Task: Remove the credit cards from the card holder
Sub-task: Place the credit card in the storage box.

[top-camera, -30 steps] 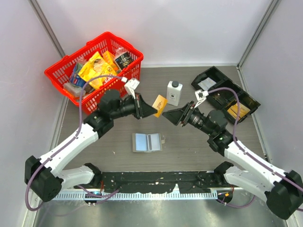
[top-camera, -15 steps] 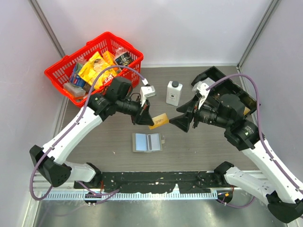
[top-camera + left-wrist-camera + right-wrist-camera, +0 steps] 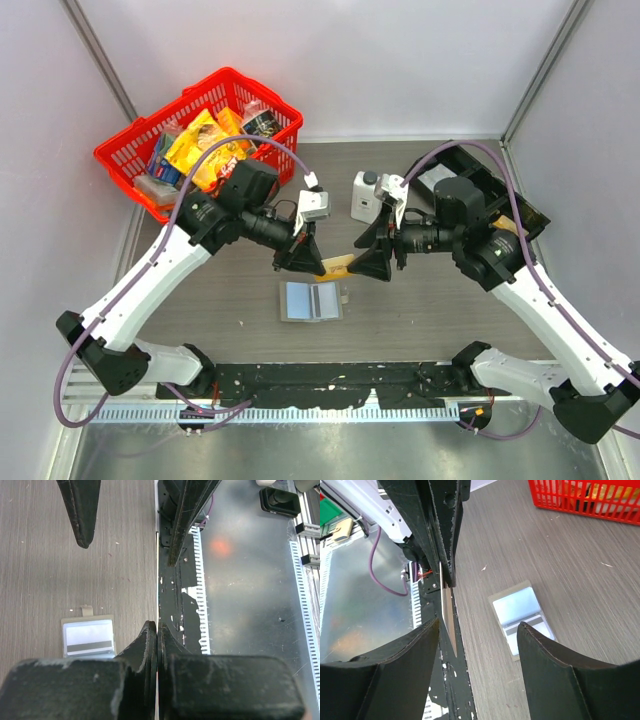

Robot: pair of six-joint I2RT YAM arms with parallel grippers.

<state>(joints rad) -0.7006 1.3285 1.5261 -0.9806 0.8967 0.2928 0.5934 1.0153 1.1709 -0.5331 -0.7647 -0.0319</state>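
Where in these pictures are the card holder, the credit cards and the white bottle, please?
card holder [image 3: 337, 264]: top view, lying open on the table.
credit cards [image 3: 310, 300]: top view, on the orange card held up in mid-air.
white bottle [image 3: 362, 203]: top view, on its white body below the cap.

Robot test cell in a lab
Plain pale panel walls [image 3: 350, 60] and metal corner posts [image 3: 100, 60] box in a grey wood-grain table [image 3: 420, 300]; a slotted metal rail [image 3: 330, 412] spans the frame's bottom edge.
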